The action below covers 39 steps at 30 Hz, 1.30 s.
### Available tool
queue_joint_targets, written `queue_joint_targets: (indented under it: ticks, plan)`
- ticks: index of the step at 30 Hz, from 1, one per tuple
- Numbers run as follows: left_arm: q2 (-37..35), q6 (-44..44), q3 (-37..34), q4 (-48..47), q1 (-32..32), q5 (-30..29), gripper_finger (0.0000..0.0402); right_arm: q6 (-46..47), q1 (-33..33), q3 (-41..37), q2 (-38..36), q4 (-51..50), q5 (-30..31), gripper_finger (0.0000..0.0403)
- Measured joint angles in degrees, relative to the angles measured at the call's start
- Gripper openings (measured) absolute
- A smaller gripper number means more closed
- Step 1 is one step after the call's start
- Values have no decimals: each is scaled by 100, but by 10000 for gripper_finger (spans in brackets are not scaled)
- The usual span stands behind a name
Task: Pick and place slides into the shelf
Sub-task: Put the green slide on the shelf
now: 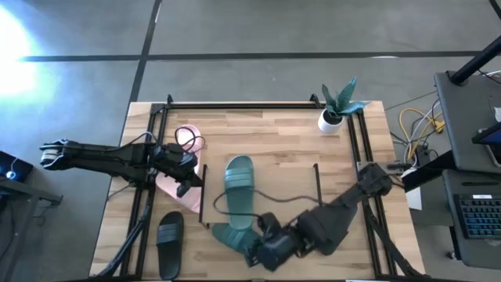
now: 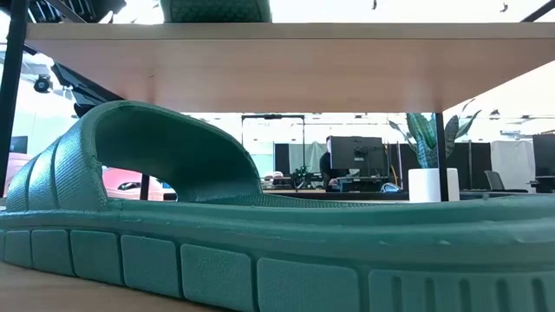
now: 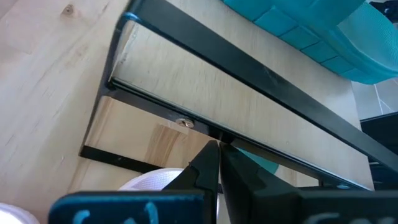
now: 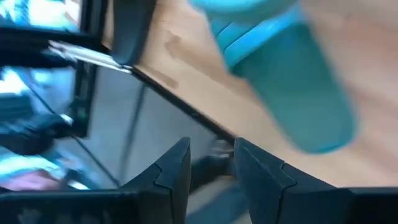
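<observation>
One teal slide (image 1: 239,184) lies on the shelf's board (image 1: 290,180), strap toward the far side. A second teal slide (image 1: 231,233) rests on its sole on the table in front of the shelf, and it fills the low view (image 2: 260,234). My right gripper (image 1: 254,254) stands open just right of that slide, near the table's front edge. Nothing is between its fingers (image 4: 211,149). My left gripper (image 1: 186,186) (image 1: 178,160) is shut and hovers over a pale pink slide beside the shelf's left end frame. A black slide (image 1: 170,233) lies at the front left.
A potted plant (image 1: 337,106) stands at the table's far right. The shelf's thin black end frames (image 1: 203,192) rise on either side of the board. A cable (image 1: 282,200) trails across the board. Bare tabletop lies right of the shelf.
</observation>
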Motion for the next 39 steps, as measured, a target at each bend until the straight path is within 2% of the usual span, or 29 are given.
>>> queue_joint_targets:
  ticks: [4, 7, 14, 18, 23, 25, 30, 39]
  plan:
    - [6, 22, 0, 2, 0, 16, 0, 865, 267, -21, 380, 576, 577, 116]
    - [4, 30, 0, 0, 0, 20, 0, 1259, 373, -19, 694, 957, 797, 116]
    - [11, 151, 2, -3, -2, 17, 0, 1610, 434, -19, 1363, 1438, 1212, 116]
    - [13, 162, 2, -12, -2, 17, 0, 1865, 430, -19, 1601, 1418, 1949, 122]
    - [13, 164, 2, -25, -2, 15, 0, 1887, 428, -19, 1652, 1095, 2974, 154]
    - [27, 164, 2, -27, -2, 17, 0, 1887, 405, -19, 1684, 1015, 3015, 168]
    - [52, 162, 2, -47, -2, 16, 0, 1890, 377, -32, 1867, 1083, 2605, 195]
    - [58, 162, 2, -47, -2, 15, 0, 1879, 270, -34, 1979, 1315, 3089, 201]
